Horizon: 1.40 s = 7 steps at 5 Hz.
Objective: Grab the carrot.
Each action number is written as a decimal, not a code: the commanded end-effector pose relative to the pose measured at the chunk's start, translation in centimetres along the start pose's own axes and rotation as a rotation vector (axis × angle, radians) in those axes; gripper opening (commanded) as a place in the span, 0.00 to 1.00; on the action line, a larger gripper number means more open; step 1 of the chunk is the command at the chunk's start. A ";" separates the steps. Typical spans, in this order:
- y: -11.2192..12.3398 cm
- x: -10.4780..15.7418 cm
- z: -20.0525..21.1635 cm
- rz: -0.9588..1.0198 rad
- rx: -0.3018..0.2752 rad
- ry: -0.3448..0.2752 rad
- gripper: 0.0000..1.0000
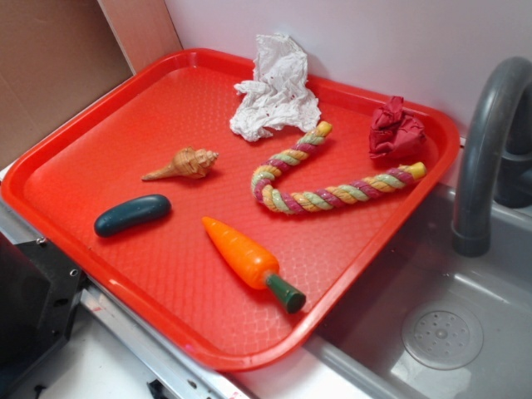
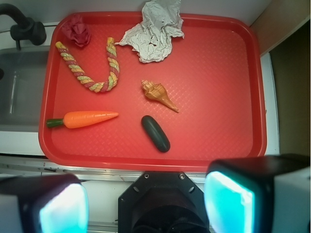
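Observation:
The orange carrot with a dark green stub stem lies flat on the red tray, near its front edge, stem toward the sink. In the wrist view the carrot lies at the tray's left, tip pointing right. My gripper hangs high above the tray's near edge, well clear of the carrot. Its two fingers with teal pads stand wide apart with nothing between them. The gripper is out of the exterior view.
Also on the tray: a dark teal pickle, a tan seashell, a braided rope toy, a crumpled white paper and a red cloth ball. A grey sink with a faucet lies right of the tray.

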<state>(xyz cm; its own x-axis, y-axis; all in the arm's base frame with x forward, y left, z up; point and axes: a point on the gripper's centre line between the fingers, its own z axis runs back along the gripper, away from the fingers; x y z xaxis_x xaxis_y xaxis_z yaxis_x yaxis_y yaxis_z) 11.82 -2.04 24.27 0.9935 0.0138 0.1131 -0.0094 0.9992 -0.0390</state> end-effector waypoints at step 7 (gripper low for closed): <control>-10.4 3.3 -16.2 -1.586 0.282 0.419 1.00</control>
<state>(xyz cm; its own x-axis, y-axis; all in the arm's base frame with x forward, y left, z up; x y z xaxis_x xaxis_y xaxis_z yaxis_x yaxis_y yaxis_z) 18.29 -13.34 8.67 -0.0198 -0.9101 -0.4139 0.9998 -0.0159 -0.0129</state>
